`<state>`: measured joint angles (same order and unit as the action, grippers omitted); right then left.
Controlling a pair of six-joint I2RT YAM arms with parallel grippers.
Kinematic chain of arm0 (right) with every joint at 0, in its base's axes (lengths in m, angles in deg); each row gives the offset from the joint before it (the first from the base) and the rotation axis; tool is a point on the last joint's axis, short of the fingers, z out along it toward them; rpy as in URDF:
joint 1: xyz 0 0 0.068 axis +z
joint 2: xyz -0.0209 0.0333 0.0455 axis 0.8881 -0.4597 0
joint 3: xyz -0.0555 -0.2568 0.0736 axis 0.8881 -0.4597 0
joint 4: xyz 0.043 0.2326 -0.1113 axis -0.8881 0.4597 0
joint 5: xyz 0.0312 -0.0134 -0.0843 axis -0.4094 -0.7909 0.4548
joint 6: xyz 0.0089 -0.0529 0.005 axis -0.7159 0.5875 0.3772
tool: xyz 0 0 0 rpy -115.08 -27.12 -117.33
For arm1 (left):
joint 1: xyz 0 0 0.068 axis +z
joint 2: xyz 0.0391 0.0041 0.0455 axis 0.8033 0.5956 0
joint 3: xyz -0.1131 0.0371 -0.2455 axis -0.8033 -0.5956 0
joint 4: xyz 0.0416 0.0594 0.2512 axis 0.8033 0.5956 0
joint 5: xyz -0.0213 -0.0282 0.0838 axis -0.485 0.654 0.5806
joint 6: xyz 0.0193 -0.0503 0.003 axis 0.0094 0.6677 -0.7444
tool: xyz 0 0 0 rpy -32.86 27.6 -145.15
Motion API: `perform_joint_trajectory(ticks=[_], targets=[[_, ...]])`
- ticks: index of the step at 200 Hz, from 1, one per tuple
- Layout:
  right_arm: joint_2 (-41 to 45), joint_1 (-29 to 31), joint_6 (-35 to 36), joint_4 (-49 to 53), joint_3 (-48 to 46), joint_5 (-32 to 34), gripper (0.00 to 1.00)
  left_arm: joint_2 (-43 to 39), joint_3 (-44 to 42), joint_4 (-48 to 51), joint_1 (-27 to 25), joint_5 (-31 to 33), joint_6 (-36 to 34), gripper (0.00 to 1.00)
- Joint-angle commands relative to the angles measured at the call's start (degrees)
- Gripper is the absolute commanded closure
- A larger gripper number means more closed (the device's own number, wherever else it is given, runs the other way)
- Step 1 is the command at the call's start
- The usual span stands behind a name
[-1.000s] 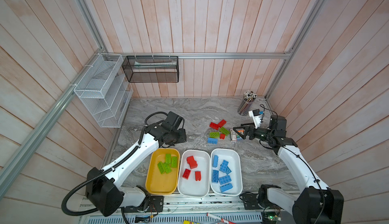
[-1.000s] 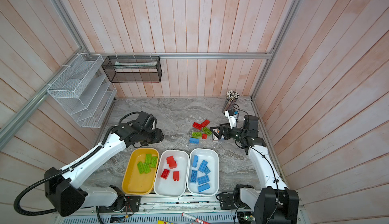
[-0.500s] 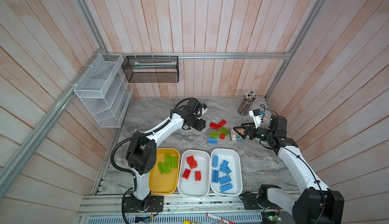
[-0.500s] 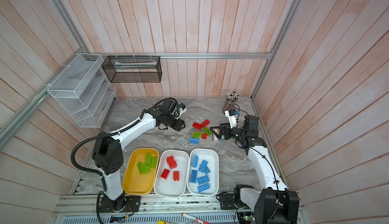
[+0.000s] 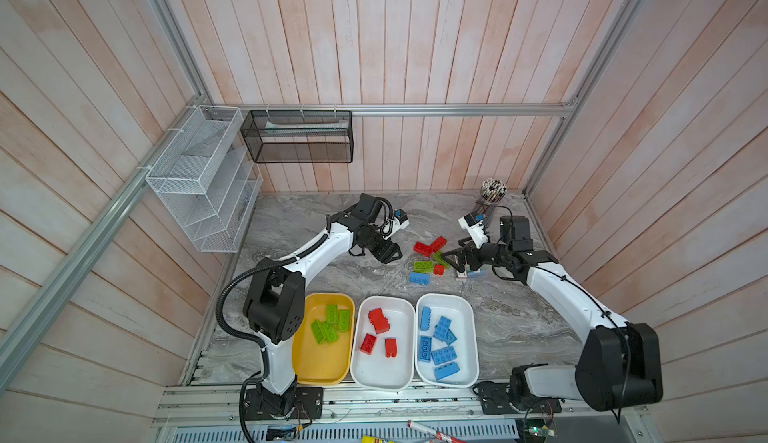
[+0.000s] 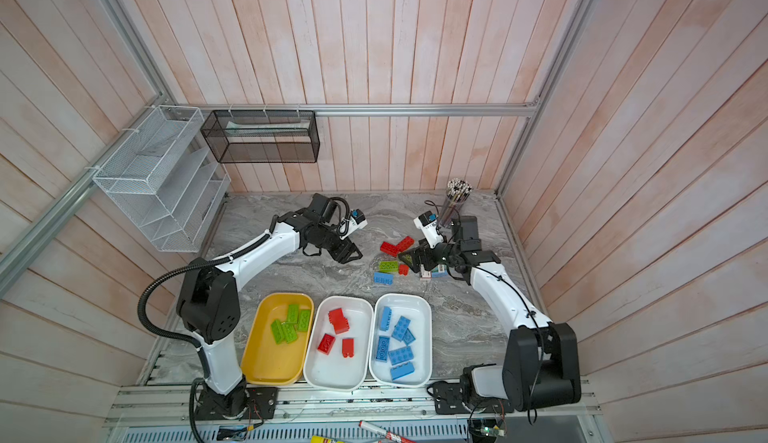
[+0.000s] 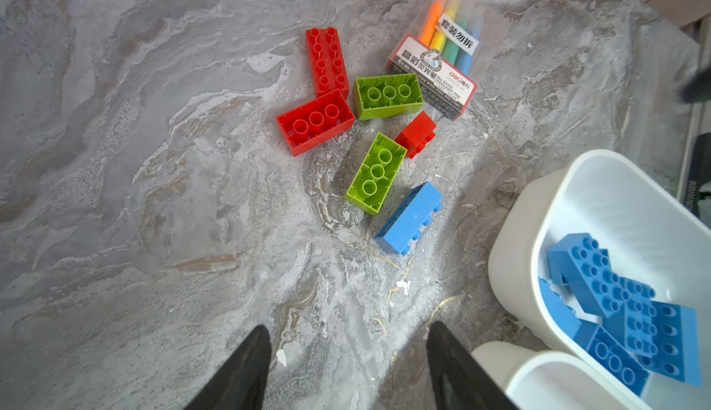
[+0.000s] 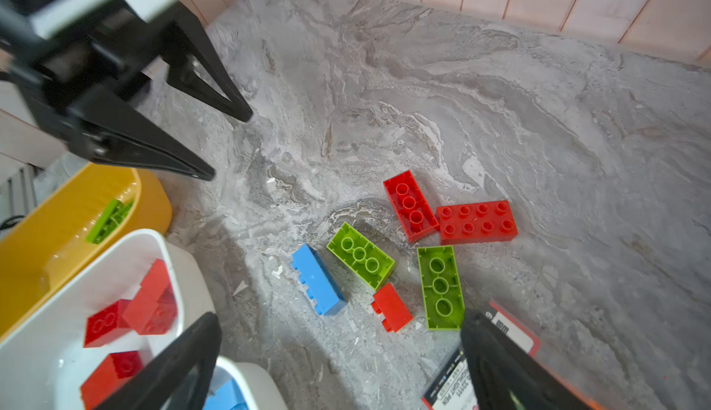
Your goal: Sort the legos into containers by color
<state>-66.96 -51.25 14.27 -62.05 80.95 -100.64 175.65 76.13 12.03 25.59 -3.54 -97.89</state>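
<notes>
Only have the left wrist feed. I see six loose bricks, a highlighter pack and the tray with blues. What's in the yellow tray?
Observer: The yellow tray holds only green bricks, four as far as I can count.
Operator: Middle tray?
Observer: The middle white tray holds only red bricks.
Operator: Where's the right tool?
Observer: The right tool hangs open and holds nothing, at the loose pile on the side where the highlighter pack lies.
</notes>
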Motion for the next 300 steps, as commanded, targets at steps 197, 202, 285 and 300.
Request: perform_joint_trajectory(ticks=[197,202,285,300], targets=[[-43.2,10.8,19.7,18.6,36.3,20.2,0.58,-9.9,-10.1,-7.8,7.8,-21.7,0.0,0.00],[-43.2,10.8,19.7,18.8,36.4,20.5,0.61,-9.9,-10.1,-7.7,7.8,-21.7,0.0,0.00],[-19.9,12.8,13.3,12.1,22.4,10.3,0.75,-10.2,-10.8,-7.3,9.6,-21.8,-0.1,0.00],[-12.8,14.9,13.1,10.4,15.3,8.4,0.75,-10.1,-10.8,-7.4,10.0,-22.1,-0.1,0.00]])
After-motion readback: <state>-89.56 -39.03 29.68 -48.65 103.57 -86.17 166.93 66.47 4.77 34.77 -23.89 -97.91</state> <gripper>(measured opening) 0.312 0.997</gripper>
